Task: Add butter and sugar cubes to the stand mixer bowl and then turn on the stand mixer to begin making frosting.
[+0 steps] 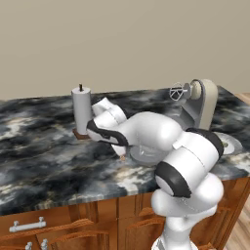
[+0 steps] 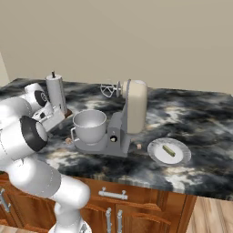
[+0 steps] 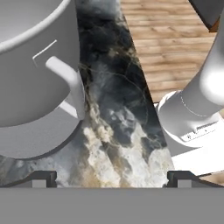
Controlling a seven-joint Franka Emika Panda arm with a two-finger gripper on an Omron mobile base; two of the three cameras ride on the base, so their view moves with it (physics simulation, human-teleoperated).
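Marbled black-and-grey stone forms the one counter (image 2: 191,113), over wooden cabinets (image 2: 136,200). On it stands one stand mixer (image 2: 129,116): flat grey base, cream head tilted up, one wire whisk (image 2: 108,89) pointing left in the right base view. One stand mixer bowl (image 2: 90,125), pale grey with a side handle, sits on the mixer's base. One paper-towel roll (image 2: 56,93) stands upright behind the arm's forearm. One round white plate (image 2: 169,151) lies right of the mixer, apart from it, with the one butter (image 2: 169,150) stick lying on it. One small tan sugar cube (image 2: 139,146) rests on the counter between the mixer base and the plate; a second small tan piece (image 2: 68,141) lies just left of the base, too small to name surely.

From the left base camera the arm covers most of the bowl and part of the plate (image 1: 233,142); the whisk (image 1: 177,92) and roll (image 1: 81,110) show. Close up, the hand camera gives the bowl's handle (image 3: 65,76) beside bare counter (image 3: 118,127). The gripper (image 3: 111,179) has its fingertips (image 3: 41,178) spread wide, holding nothing, just above the stone beside the bowl.
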